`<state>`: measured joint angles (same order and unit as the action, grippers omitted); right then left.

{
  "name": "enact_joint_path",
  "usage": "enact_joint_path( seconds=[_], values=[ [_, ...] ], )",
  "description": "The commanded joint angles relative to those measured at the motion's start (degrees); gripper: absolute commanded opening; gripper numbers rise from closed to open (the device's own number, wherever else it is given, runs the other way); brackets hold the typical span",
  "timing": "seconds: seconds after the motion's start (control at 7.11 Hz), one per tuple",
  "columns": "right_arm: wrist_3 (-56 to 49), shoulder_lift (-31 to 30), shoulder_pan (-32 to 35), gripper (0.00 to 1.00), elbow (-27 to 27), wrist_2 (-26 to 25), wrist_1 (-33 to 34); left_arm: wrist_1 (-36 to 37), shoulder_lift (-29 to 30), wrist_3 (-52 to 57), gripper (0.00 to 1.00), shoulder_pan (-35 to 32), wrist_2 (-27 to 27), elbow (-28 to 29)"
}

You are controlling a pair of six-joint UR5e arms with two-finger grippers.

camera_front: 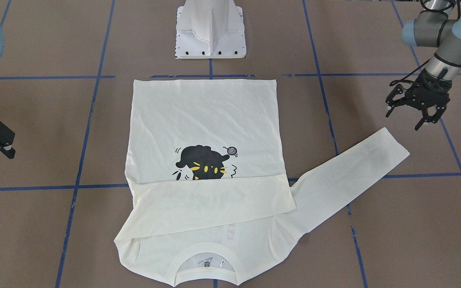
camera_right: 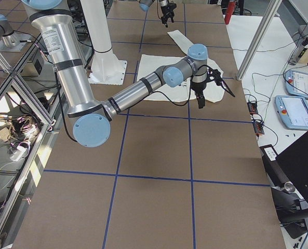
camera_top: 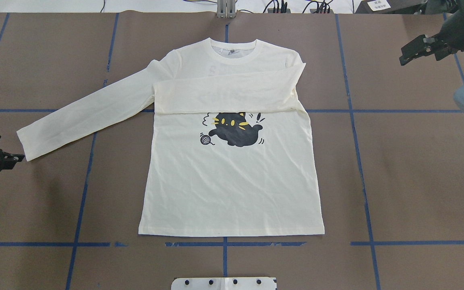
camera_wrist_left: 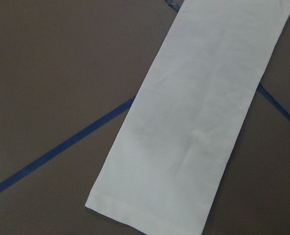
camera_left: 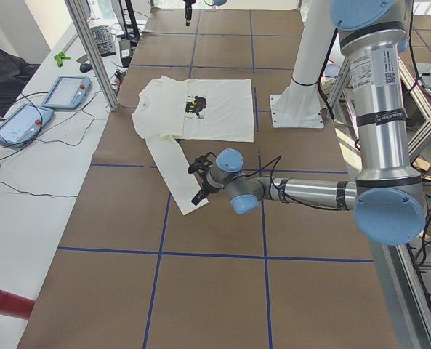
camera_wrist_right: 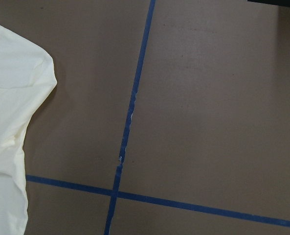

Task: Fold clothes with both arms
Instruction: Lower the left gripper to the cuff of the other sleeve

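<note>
Shirt (camera_top: 232, 181) lay flat at the centre of the surface (camera_top: 417, 181). Left gripper (camera_front: 408, 119), fingers spread and empty, hovered beside the outstretched cuff (camera_top: 24, 145); right gripper (camera_top: 415, 50) well apart, also open.

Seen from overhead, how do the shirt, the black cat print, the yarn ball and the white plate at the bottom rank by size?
Shirt, largest.
Black cat print and white plate: look about alike, and the frame cuts the plate off, so unranked.
Yarn ball, smallest.
</note>
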<state>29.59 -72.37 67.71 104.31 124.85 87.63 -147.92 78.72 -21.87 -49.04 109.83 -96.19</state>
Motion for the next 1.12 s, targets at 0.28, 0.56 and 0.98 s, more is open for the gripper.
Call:
enact_joint_path(
  seconds=[0.28, 0.56, 0.98],
  values=[
    [0.03, -0.23, 0.06, 1.00, 0.19, -0.04, 0.00, 0.17, 0.90, 0.08, 0.67, 3.51, -3.65, 3.12],
    [0.03, -0.23, 0.06, 1.00, 0.19, -0.04, 0.00, 0.26, 2.04, 0.08, 0.66, 3.51, -3.74, 3.73],
    [0.03, -0.32, 0.06, 1.00, 0.19, -0.04, 0.00, 0.18, 2.23, 0.08, 0.61, 3.51, -3.65, 4.17]
  ],
)
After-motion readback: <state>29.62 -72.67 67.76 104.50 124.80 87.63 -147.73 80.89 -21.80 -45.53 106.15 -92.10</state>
